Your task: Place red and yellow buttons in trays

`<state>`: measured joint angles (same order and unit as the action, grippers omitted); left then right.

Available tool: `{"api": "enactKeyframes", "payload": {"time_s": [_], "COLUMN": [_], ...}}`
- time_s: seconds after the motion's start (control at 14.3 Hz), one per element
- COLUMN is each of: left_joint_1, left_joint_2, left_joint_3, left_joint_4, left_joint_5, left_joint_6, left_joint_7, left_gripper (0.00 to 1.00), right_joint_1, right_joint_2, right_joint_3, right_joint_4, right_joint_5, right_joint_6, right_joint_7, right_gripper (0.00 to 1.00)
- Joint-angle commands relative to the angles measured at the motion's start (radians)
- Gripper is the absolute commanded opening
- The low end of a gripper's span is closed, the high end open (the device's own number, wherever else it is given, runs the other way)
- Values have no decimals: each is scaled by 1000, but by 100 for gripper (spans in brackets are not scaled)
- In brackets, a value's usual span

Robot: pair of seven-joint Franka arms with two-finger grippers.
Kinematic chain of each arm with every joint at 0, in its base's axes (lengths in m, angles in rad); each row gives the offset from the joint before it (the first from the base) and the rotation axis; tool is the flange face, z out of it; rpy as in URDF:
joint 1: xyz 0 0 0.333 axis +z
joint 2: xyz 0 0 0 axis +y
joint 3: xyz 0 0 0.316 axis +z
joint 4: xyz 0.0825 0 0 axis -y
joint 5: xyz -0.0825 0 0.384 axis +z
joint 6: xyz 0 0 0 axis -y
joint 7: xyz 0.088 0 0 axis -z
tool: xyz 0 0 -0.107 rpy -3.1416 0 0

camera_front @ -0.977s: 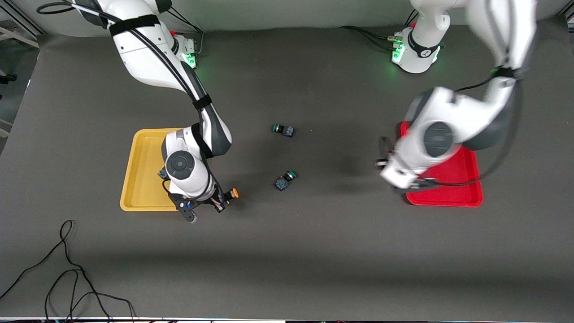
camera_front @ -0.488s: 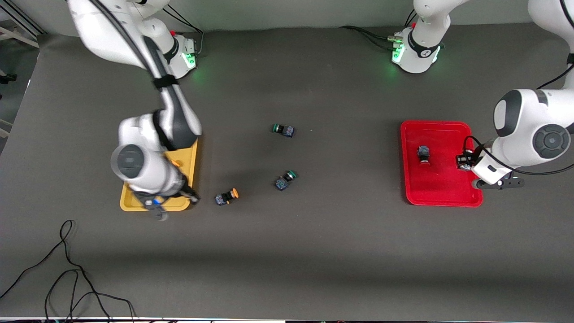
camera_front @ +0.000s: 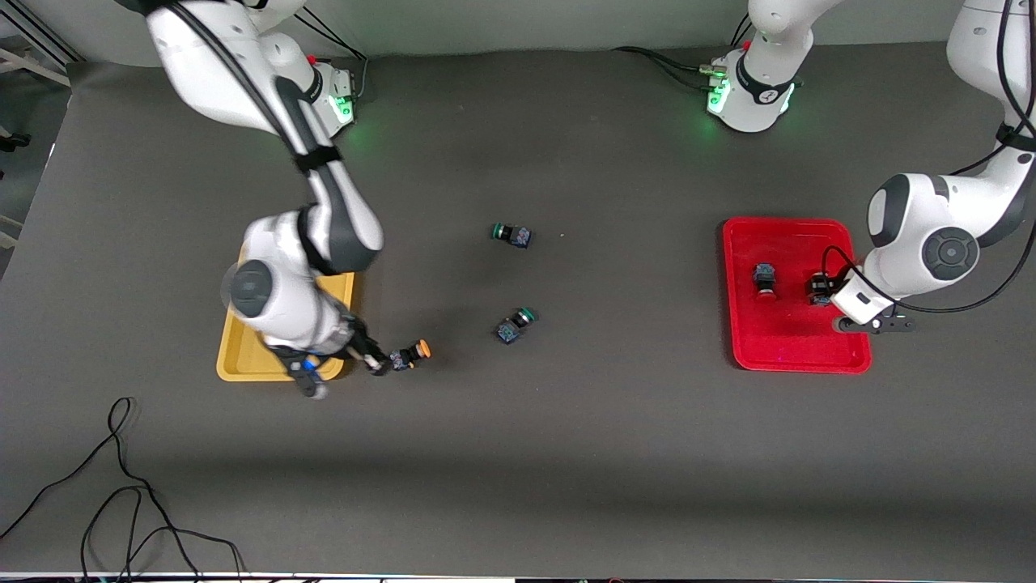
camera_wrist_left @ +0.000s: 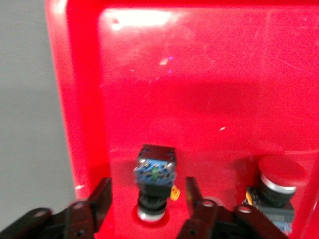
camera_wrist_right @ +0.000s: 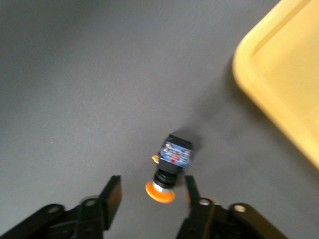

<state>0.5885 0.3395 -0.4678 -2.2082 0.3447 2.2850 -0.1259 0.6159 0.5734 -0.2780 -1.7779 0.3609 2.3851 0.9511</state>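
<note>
Two grippers, both unclenched: my right gripper (camera_wrist_right: 148, 199) straddles the yellow-capped button (camera_wrist_right: 171, 165) beside the yellow tray (camera_front: 243, 356); my left gripper (camera_wrist_left: 147, 194) flanks a red-capped button (camera_wrist_left: 155, 175) in the red tray (camera_wrist_left: 199, 89).

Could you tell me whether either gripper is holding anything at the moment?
Nothing is held: the right gripper and left gripper are both open.

Between the black fingers of the right gripper (camera_wrist_right: 149, 196) lies a button (camera_wrist_right: 169, 167) with an orange-yellow cap and a dark blue-black body, on dark grey table cloth (camera_front: 566, 453); beside it is the yellow tray (camera_wrist_right: 289, 89). Under the black left gripper (camera_wrist_left: 147, 199), two red-capped buttons (camera_wrist_left: 154, 179) (camera_wrist_left: 276, 184), blue-black bodied, sit in the red tray (camera_wrist_left: 199, 74).
</note>
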Motion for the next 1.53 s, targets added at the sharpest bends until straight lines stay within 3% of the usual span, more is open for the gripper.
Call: {"api": "enactKeyframes", "payload": {"time_s": [0.0,0.21,0.28,0.35,0.42,0.49,0.7,0.91,1.05,1.19,1.26,1.47], "left_joint_1": [1,5,7,7,7,5,-51,-337,-547,-712,-717,-717], "left_joint_2": [-72,-134,-169,-207,-249,-295,-352,-340,-340,-346,-349,-352], "left_joint_3": [-32,-54,-51,-48,-48,-49,-32,214,395,545,549,548], "left_joint_4": [131,299,341,367,380,381,416,513,538,541,541,547], "left_joint_5": [-3,-140,-179,-203,-225,-252,-299,-300,-300,-302,-302,-306], "left_joint_6": [-239,-459,-522,-576,-614,-636,-691,-749,-769,-776,-774,-769], "left_joint_7": [49,171,225,250,258,261,261,250,243,241,241,241], "left_gripper": [100,100,100,100,100,100,100,100,100,100,100,100], "right_joint_1": [13,30,34,34,33,28,24,-31,-44,-42,-42,-53], "right_joint_2": [111,141,148,148,143,135,103,-31,-130,-185,-184,-139], "right_joint_3": [-3,-3,-3,-3,-3,-3,-7,-44,-137,-226,-262,-273], "right_joint_4": [14,5,3,0,0,0,0,-6,-41,-122,-150,-192], "right_joint_5": [27,36,41,43,49,49,59,59,55,49,49,59], "right_joint_6": [106,135,144,146,144,140,105,-122,-256,-270,-259,-181], "right_joint_7": [23,21,21,23,20,12,6,-110,-265,-439,-506,-571], "right_gripper": [100,99,82,40,10,0,0,0,0,0,0,0]}}
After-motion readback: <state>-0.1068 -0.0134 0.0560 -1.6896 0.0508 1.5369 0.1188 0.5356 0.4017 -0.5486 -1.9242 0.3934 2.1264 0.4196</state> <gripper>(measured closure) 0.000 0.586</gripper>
